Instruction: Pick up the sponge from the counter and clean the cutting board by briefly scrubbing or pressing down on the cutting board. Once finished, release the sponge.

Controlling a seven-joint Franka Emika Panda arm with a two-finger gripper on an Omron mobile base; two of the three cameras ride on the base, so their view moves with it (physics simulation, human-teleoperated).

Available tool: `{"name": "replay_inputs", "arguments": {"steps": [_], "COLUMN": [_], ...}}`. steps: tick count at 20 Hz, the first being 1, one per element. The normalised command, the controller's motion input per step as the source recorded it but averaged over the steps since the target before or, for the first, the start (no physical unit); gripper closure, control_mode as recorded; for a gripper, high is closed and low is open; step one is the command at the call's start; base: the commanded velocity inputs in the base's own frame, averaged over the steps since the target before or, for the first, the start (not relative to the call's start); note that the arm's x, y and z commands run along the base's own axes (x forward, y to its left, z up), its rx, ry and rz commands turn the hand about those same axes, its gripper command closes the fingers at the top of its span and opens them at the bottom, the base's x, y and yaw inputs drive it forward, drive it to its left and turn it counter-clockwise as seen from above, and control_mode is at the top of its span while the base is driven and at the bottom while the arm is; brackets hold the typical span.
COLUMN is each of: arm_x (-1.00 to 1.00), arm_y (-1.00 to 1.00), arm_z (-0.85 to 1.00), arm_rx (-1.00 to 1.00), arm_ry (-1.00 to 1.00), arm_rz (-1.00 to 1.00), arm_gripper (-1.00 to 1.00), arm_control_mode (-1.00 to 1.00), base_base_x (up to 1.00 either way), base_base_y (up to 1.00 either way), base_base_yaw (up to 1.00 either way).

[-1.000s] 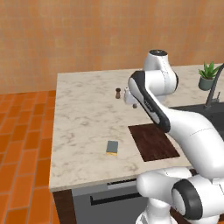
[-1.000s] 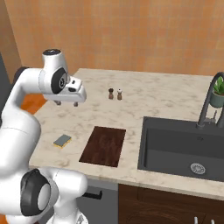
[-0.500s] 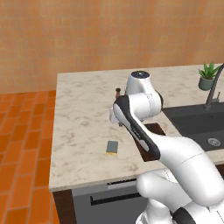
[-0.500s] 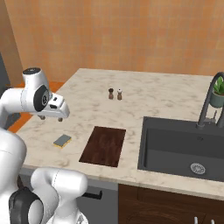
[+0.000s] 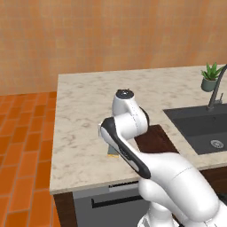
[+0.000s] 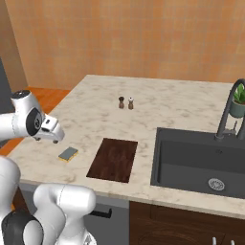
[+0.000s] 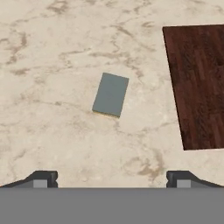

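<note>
Left base view: white arm now folded low over the marble-patterned beige tabletop (image 5: 80,111), hiding most of the small grey-blue, yellow-based sponge (image 5: 112,155) beside the dark brown wooden cutting board (image 5: 153,138). Right base view: gripper (image 6: 53,139), swung down from higher up, poised above the untouched sponge (image 6: 68,153). Hand view: fingertips (image 7: 43,178) spread wide, sponge (image 7: 110,94) lying flat ahead, grasp likely next.

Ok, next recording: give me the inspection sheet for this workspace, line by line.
Surface: marble counter, dark cabinets below.
Job's things: sponge flat on the counter, untouched, apart from the board, which lies bare.
Clutter: two shakers; potted plant.
Claw: open, above the sponge, holding nothing.
Cables: nothing seen.
Surroundings: black sink with faucet, orange wall, brick floor.
</note>
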Motion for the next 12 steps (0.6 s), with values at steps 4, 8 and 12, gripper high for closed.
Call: {"name": "replay_inputs", "arguments": {"steps": [4, 8, 12], "arm_x": [0.21, 0.25, 0.23], "arm_y": [0.11, 0.0, 0.0], "arm_z": [-0.28, -0.24, -0.28], "arm_rx": [-0.01, 0.0, 0.0], "arm_ry": [0.0, 0.01, 0.03], "arm_rz": [-0.03, -0.02, -0.02], "arm_gripper": [-1.0, -1.0, -1.0], "arm_control_mode": [-1.0, -1.0, -1.0], "base_base_x": [0.0, 0.0, 0.0], "base_base_y": [0.0, 0.0, 0.0], "base_base_yaw": [0.0, 0.0, 0.0]}}
